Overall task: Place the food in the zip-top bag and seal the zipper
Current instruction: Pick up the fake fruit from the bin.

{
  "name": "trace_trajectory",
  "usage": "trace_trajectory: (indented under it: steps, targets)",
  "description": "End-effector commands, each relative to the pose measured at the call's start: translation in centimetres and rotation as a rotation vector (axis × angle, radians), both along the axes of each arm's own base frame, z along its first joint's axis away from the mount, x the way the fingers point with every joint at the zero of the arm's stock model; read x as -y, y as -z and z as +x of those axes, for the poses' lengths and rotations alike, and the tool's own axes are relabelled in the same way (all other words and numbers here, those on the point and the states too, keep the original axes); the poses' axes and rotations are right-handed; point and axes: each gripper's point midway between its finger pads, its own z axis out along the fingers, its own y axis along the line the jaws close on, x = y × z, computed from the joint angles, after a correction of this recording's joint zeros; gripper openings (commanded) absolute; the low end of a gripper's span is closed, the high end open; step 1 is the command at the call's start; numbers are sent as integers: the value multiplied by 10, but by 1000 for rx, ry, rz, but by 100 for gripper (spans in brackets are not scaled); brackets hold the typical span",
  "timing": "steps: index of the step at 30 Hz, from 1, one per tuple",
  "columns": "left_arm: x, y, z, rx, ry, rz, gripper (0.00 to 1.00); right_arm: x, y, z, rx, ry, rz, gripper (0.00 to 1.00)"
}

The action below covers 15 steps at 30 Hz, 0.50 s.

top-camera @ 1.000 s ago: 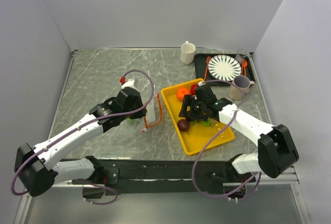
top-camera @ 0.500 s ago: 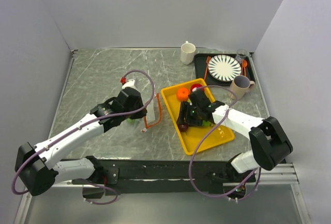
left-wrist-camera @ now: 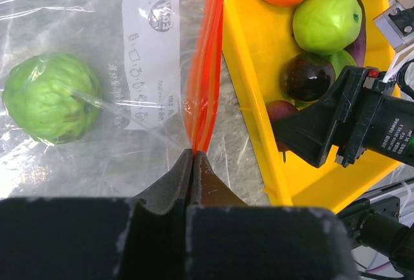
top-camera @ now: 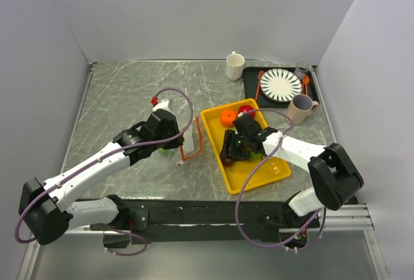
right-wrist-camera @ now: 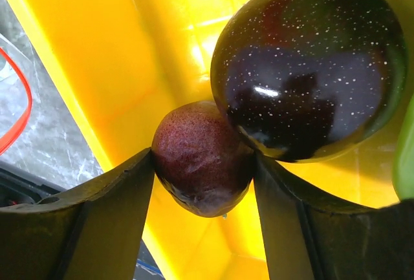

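Observation:
The clear zip-top bag is held up left of the yellow tray, with one green fruit inside. My left gripper is shut on the orange-red zipper. In the tray lie an orange fruit, a red one, a green one and a large dark purple one. My right gripper reaches into the tray's left side. Its fingers press both sides of a smaller dark purple fruit, which touches the large one.
A white mug stands at the back. A black tray with a striped plate and an orange spoon sits at the back right, a beige cup in front of it. Walls close in three sides.
My right gripper has moved down and left across the tray onto the small dark purple fruit, and its jaws have narrowed around it. The left arm has not moved.

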Motion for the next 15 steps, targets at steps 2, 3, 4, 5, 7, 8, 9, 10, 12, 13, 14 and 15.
trace_trajectory:
  steps: [2, 3, 4, 5, 7, 8, 9, 10, 12, 13, 14, 15]
  targets:
    - [7, -8, 3, 27, 22, -23, 1, -8, -9, 0, 24, -9, 39, 65]
    - [6, -8, 3, 28, 19, -23, 1, -8, -10, -1, 29, -7, 44, 57]
    - [7, -9, 3, 29, 21, -24, 1, -7, -12, 0, 42, 4, 48, 46]
    - [7, -8, 3, 28, 22, -24, 1, -6, -14, 0, 48, 6, 48, 42]
    - [6, -9, 3, 30, 20, -23, 1, -3, -23, 3, 79, 25, 48, 29]
    - [6, -9, 3, 29, 22, -22, 1, -2, -27, 4, 92, 30, 48, 22]
    - [6, -9, 3, 30, 24, -20, 1, 0, -37, 5, 118, 39, 57, 22]
    - [6, -9, 3, 32, 25, -20, 1, 1, -42, 9, 139, 53, 51, 22]
    - [6, -7, 2, 24, 26, -17, 1, 5, -56, 10, 172, 65, 55, 19]
    - [6, -7, 2, 25, 27, -19, 1, 3, -66, 13, 195, 66, 67, 18]
    - [6, -7, 2, 26, 27, -22, 1, 2, -72, 14, 207, 64, 80, 18]
    - [7, -7, 2, 26, 29, -24, 1, -2, -84, 15, 237, 53, 110, 19]
